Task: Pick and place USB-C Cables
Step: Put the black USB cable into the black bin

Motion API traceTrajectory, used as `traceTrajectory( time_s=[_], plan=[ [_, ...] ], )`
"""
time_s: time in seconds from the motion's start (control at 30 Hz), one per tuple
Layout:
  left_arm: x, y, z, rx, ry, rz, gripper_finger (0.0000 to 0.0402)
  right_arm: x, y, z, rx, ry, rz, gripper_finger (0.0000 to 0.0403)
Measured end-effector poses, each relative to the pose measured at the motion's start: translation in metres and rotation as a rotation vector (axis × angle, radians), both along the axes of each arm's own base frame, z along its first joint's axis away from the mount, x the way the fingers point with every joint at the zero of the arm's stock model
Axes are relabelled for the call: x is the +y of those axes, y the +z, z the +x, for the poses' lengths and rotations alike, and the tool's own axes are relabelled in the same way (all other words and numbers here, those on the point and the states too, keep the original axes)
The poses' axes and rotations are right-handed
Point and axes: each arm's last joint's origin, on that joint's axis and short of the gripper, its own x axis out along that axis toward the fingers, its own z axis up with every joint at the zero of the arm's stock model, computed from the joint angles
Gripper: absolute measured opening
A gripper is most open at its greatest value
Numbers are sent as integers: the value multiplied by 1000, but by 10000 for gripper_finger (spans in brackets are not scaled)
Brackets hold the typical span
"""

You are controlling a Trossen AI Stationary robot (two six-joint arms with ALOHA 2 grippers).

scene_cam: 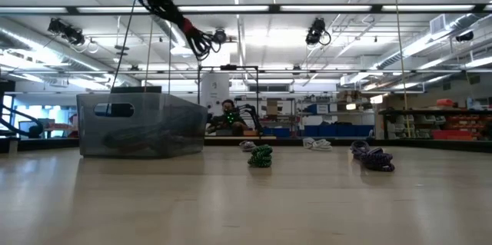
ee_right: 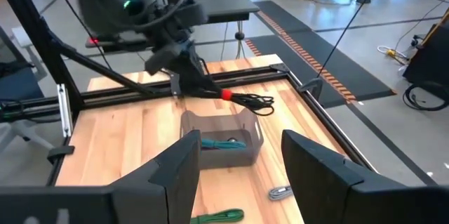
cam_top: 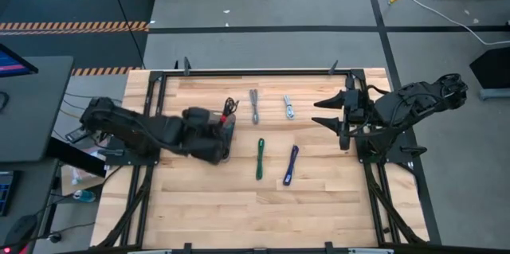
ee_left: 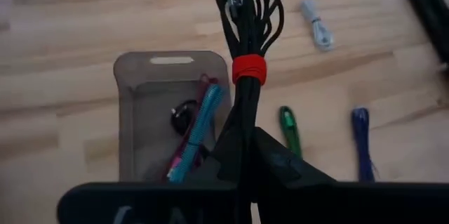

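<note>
The counter (cam_top: 223, 198) is pale planked wood with a smooth matt finish. The tray (ee_right: 249, 150) looks like smoky translucent plastic. The black cable (ee_left: 247, 20) has a matt rubbery jacket and a red cloth-like tie (ee_left: 248, 69).

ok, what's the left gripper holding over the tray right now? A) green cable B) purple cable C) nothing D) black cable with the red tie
D: the left gripper is shut on the black red-tied cable, held above the grey tray, while the green cable and purple cable lie on the table.
</note>
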Motion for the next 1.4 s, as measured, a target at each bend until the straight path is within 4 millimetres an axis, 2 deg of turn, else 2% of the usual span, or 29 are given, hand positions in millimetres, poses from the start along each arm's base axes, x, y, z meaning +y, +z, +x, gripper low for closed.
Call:
traceTrajectory(
  time_s=[0.27, 0.5, 0.73, 1.17, 1.4],
  plan=[
    [-30, -36, 6, 138, 145, -67, 17, 1, -1, 0, 9, 24, 2, 205],
    [-40, -53, 17, 145, 181, -67, 17, 1, -1, 0, 13, 41, 11, 205],
    [-36, -72, 26, 257, 214, -13, 17, 3, -1, 0, 21, 95, 38, 205],
    [-21, -96, 49, 362, 134, -37, 17, 3, -1, 0, 21, 103, 43, 203],
    [-13, -130, 54, 349, 97, -104, 17, 3, -1, 0, 19, 103, 45, 202]
  ],
)
